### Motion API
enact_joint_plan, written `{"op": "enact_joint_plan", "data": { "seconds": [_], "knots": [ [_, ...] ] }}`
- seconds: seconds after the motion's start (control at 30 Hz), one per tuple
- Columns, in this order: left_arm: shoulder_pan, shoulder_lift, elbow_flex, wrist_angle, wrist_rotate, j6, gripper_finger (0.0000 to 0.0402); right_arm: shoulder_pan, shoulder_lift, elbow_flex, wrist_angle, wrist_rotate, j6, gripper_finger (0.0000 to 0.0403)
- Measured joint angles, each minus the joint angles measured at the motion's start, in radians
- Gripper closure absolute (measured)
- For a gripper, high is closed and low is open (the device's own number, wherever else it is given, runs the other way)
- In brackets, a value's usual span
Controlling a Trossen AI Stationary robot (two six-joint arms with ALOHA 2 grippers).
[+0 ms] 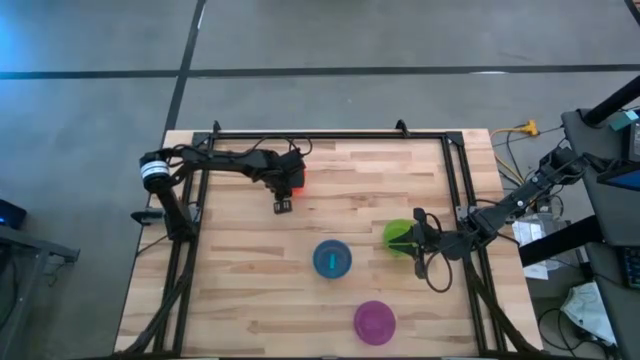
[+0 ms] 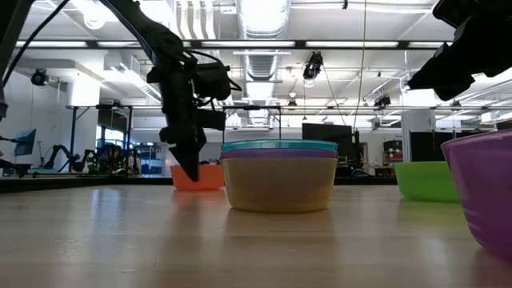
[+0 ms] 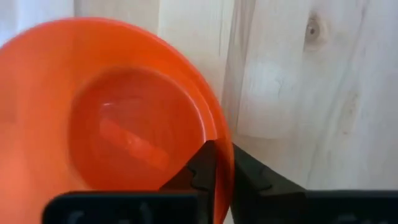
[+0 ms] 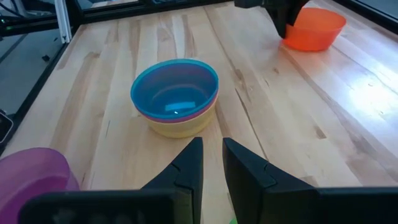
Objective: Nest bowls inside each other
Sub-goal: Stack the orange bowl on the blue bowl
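The left gripper (image 3: 222, 177) pinches the rim of the red bowl (image 3: 112, 112) at the far left of the bench (image 1: 250, 290). The stack (image 1: 332, 259) lies mid-bench. The right gripper (image 4: 211, 165), jaws narrowly parted, is above the green bowl (image 1: 397, 236).

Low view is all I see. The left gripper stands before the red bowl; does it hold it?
Observer: Yes. In the left wrist view the left gripper is shut on the red bowl, with the rim between its fingers.
Operator: And the right gripper? I see only an arm above.
Observer: From above, the right gripper is at the green bowl, on the side away from the stack.
Operator: Is the stack's top bowl empty?
Observer: No. The right wrist view shows a small light-blue piece inside the cyan bowl.
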Motion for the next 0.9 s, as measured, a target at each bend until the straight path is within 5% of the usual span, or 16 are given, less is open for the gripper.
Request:
{"op": "enact_joint_plan", "data": {
  "seconds": [0.5,0.7,0.9],
  "knots": [
    [-0.057,-0.12,0.001,-0.133,-0.105,-0.011,0.0401,0.0,0.0,0.002,0.004,0.0,-0.001,0.0346],
    [-0.206,-0.234,-0.003,-0.131,-0.114,-0.012,0.0401,0.0,0.0,0.001,0.01,0.0,-0.002,0.0346],
    [-0.448,-0.313,-0.006,-0.084,-0.239,-0.01,0.0401,0.0,0.0,0.001,0.011,0.0,-0.002,0.0346]
  ]
}}
